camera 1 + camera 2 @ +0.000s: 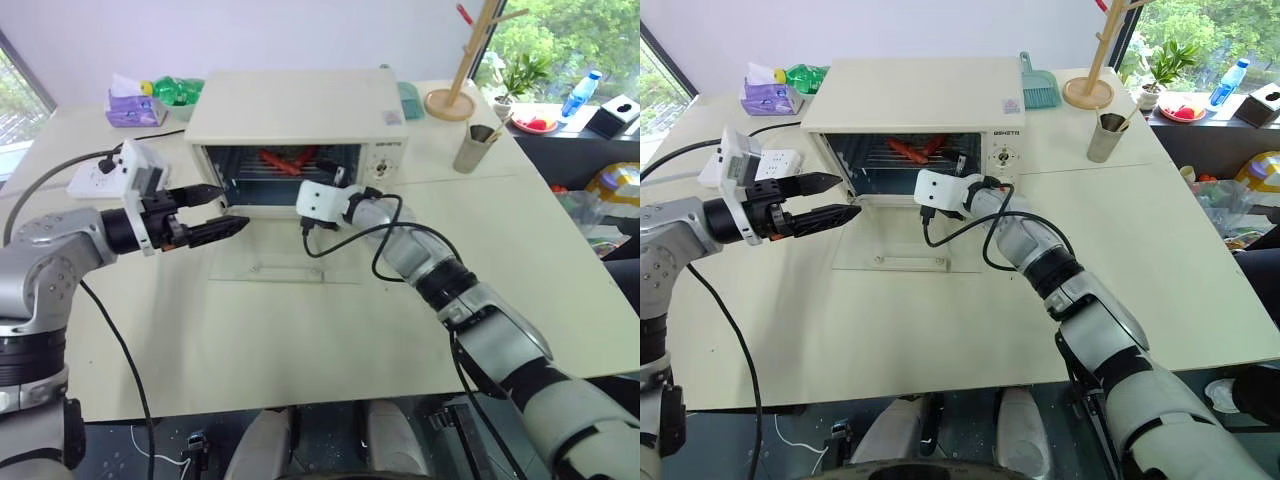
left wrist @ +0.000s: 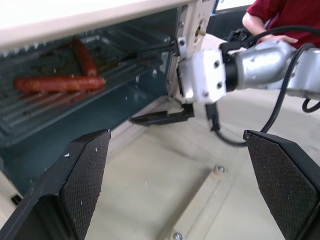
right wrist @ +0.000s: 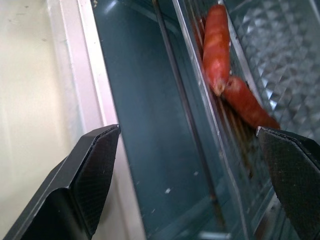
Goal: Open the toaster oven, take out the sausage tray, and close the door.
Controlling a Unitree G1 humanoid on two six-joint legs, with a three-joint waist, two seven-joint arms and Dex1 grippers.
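Shallow silver metal sausage tray (image 2: 60,107) with red sausages (image 2: 57,82) inside the open cream-white toaster oven (image 1: 300,110); likely light, rigid, slippery, best pinched at its front rim; right gripper (image 3: 190,170) and left gripper (image 2: 185,185) wide open, empty.

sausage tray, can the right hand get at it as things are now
Probably yes. The door lies folded down flat on the table, so the toaster oven mouth is open. The right hand is open at that mouth, facing the sausage tray, with nothing between them.

Cream table (image 1: 300,330), daylit windows (image 1: 560,40)
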